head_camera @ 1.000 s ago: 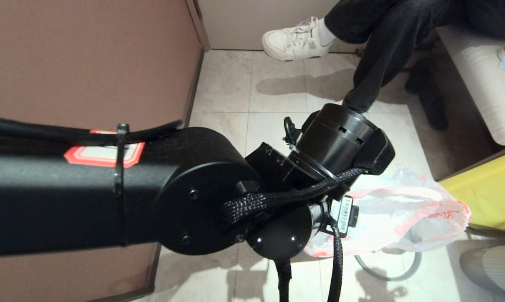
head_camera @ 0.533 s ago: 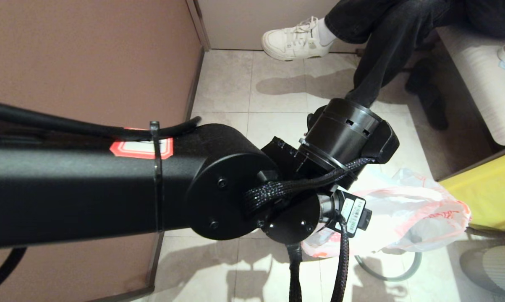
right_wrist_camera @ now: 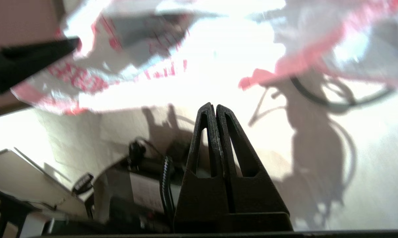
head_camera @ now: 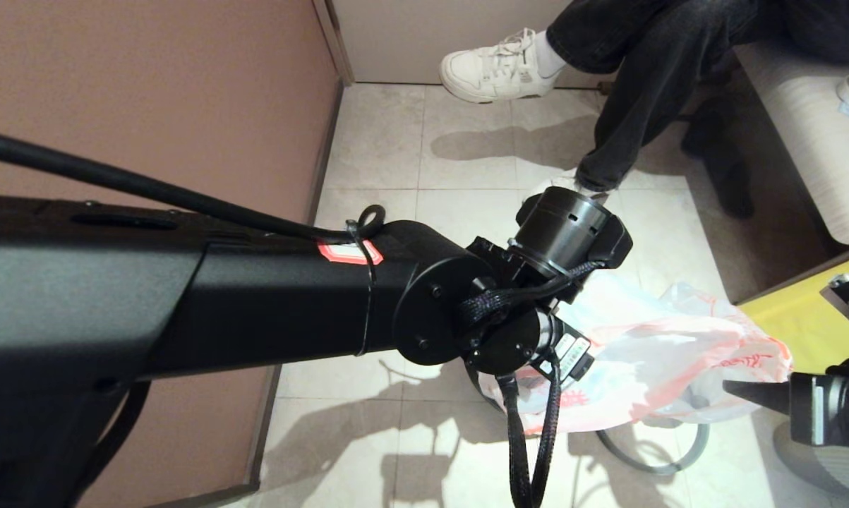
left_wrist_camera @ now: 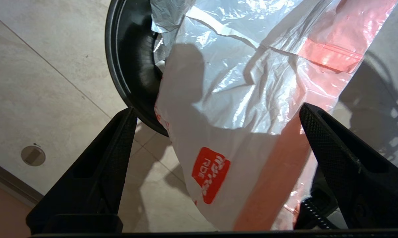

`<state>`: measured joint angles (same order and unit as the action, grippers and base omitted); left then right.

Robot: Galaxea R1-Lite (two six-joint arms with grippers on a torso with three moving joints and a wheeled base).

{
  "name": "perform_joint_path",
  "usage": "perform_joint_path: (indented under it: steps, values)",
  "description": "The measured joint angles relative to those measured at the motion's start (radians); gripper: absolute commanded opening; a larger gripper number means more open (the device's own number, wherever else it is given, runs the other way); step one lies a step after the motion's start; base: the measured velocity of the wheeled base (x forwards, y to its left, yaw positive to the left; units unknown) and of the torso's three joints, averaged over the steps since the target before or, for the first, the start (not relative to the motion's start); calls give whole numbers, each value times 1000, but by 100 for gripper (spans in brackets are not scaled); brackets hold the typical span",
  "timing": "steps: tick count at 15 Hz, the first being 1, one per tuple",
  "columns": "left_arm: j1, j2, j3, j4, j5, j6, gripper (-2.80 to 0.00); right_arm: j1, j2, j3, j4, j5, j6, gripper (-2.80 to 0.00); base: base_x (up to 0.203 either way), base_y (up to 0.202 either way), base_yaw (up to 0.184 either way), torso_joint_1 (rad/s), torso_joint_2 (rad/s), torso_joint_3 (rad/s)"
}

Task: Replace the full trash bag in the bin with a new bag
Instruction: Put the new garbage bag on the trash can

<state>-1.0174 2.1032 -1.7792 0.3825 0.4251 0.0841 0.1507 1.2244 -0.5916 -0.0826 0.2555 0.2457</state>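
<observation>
Your left gripper (left_wrist_camera: 218,122) hangs over the thin translucent whitish plastic bag with pink-red edges (left_wrist_camera: 238,99), fingers spread wide, gripping nothing; the bag drapes across the small round dark bin (left_wrist_camera: 129,66). Your right gripper (right_wrist_camera: 212,107) is pinched together, empty, near the bag's edge.

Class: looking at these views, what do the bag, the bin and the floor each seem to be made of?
Bag: thin translucent plastic film, glossy; it crinkles and light passes through. Bin: probably dark moulded plastic, smooth with a slight sheen. Floor: likely pale ceramic or stone tile, with grout lines.
</observation>
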Motion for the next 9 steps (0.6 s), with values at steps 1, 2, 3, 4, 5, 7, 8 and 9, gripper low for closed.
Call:
perform_joint_path:
  steps: [1,2,3,4,5,7,8,9]
  values:
    - [1,0,-4,-1,3,8,0,-34,43,32,-106,49,-3,-280,0,0,0,0,0,0]
    - [0,-6,-11,-4,4,5,0,-69,84,56,-201,90,-4,-280,0,0,0,0,0,0]
    - [-3,-16,-23,-7,4,-6,0,-107,132,83,-293,137,-5,-280,0,0,0,0,0,0]
    - [-12,-31,-39,-4,4,-24,0,-134,179,109,-370,180,-6,-280,0,0,0,0,0,0]
    - [-24,-46,-48,1,4,-35,0,-152,228,134,-432,213,-6,-280,0,0,0,0,0,0]
    - [-46,-67,-50,25,3,-39,0,-179,335,185,-606,249,-10,-280,0,0,0,0,0,0]
    - [-59,-75,-48,45,3,-40,0,-193,389,202,-700,262,-8,-280,0,0,0,0,0,0]
    - [-72,-79,-46,68,0,-38,0,-201,448,215,-797,286,-2,-280,0,0,0,0,0,0]
